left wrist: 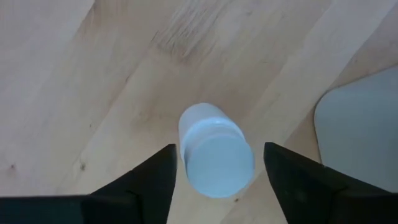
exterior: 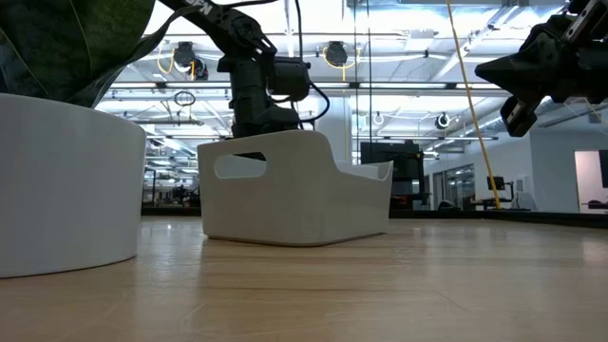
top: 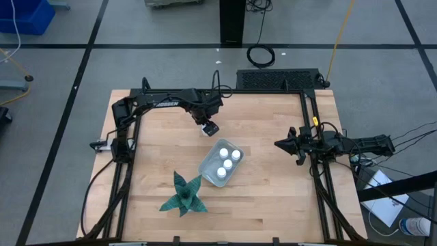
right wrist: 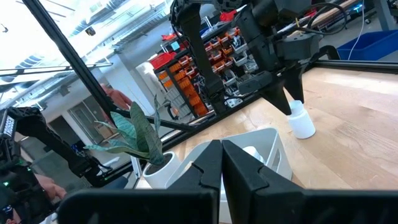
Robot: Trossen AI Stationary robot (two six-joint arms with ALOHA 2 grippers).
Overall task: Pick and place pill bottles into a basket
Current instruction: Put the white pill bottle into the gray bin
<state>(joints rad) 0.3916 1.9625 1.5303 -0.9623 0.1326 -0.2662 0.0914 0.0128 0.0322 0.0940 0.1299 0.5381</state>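
A white pill bottle (left wrist: 211, 149) stands on the wooden table just off the far left corner of the basket (top: 208, 166); it also shows in the right wrist view (right wrist: 302, 122). My left gripper (top: 209, 127) is right above it, pointing down and open. One finger (left wrist: 155, 180) stands on each side of the bottle's cap, with a small gap at each side. The pale basket holds several more white bottles (top: 228, 163). My right gripper (top: 278, 143) is shut and empty, held above the table's right part.
A green spiky plant (top: 183, 195) in a white pot (exterior: 57, 180) stands near the front edge, left of the basket. In the low view the basket (exterior: 294, 190) hides the bottle. Bare wood lies between the basket and my right arm.
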